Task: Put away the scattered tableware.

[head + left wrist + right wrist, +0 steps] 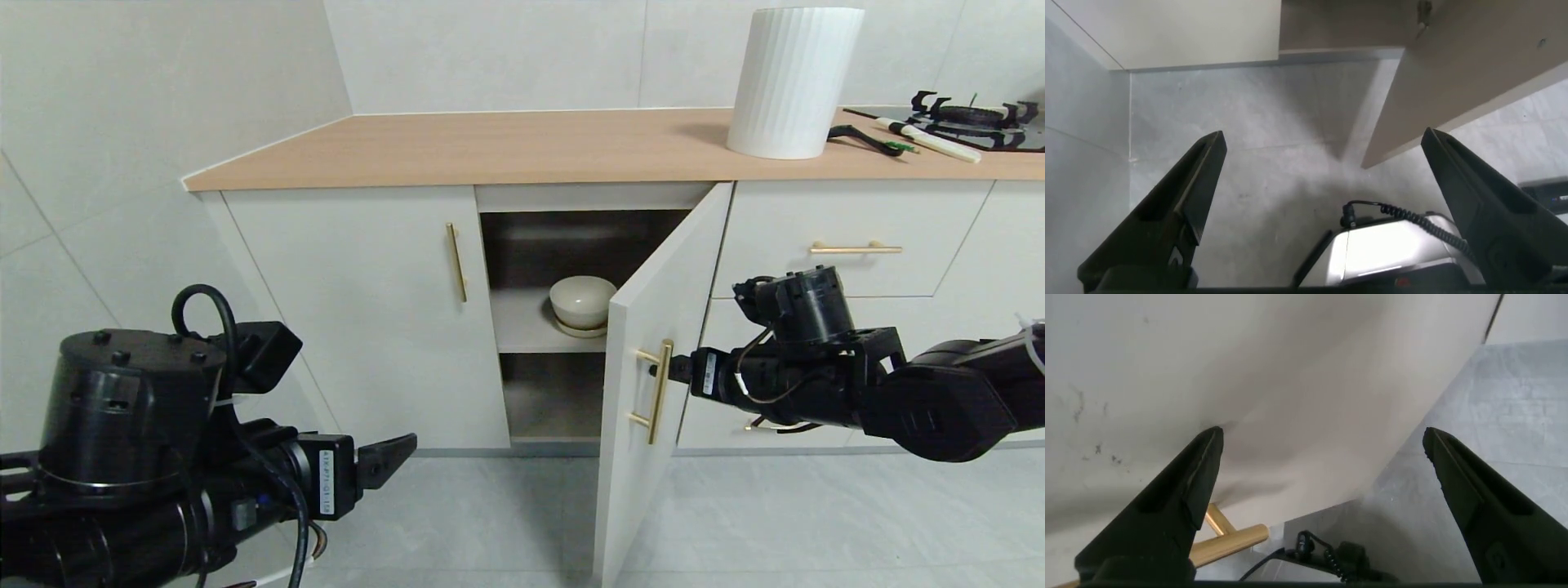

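A cream bowl [581, 300] sits on a small plate [581, 330] on the middle shelf of the cabinet under the counter. The cabinet door [653, 327] stands swung out, and its underside edge [1470, 73] appears in the left wrist view. My right gripper [663, 371] is at the door's gold handle [655, 390], fingers spread wide in front of the door face [1323, 437], with the handle [1229, 539] beside one finger. My left gripper [400, 449] hangs low at the left over the floor, open and holding nothing [1323, 143].
On the wooden counter [490, 147] stand a tall white ribbed cylinder [793, 82], a black-handled utensil [865, 139], a pale-handled knife [927, 139] and a stove [976, 114]. A shut door [367, 318] is left of the opening; drawers [855, 247] are right of it. Grey floor lies in front.
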Controlling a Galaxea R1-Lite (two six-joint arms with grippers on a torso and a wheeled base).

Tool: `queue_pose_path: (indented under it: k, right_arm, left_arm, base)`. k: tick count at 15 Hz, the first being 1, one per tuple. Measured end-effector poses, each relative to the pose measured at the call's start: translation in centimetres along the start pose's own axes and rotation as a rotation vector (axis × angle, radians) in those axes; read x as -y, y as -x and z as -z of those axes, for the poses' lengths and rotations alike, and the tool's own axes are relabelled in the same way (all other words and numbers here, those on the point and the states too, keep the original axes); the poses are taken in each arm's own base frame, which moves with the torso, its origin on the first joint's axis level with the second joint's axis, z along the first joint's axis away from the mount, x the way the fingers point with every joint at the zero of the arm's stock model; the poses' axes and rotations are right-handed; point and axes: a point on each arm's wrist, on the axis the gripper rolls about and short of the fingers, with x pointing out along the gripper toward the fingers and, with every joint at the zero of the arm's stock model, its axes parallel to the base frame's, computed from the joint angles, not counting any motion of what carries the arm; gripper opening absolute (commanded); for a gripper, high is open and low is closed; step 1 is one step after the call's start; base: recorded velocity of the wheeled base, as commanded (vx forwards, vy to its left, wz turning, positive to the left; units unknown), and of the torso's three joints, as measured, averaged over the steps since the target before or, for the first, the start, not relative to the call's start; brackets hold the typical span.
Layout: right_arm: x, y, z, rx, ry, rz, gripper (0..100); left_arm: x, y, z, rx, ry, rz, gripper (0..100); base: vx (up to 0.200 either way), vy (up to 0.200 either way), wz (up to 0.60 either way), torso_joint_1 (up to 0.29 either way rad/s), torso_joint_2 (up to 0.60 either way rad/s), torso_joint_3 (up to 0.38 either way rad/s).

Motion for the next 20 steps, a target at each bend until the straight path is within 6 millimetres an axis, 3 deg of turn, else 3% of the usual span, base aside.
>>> queue_pose_path:
  k: [11, 16, 20]
  right_arm:
    - [-2.0, -2.0, 0.5, 0.127, -0.074, -0.048, 100]
    - [-2.2, -3.6, 0.6, 0.192, -0.112, -0.039, 100]
    - [-2.6, -5.1, -0.4, 0.308, -0.174, 0.064, 100]
  left_arm:
    - [0.0, -0.1, 0.0, -0.002, 0.000, -0.001, 100]
    - [0.1, -0.2, -0.1, -0.003, 0.003, -0.005, 100]
    - [0.1, -0.3, -0.1, -0.004, 0.003, -0.005, 100]
  base:
    - [0.200, 0.000, 0.00, 0.000, 0.00, 0.004]
    - [0.000, 0.000, 0.00, 0.000, 0.00, 0.000]
    - [0.000, 0.000, 0.00, 0.000, 0.00, 0.000]
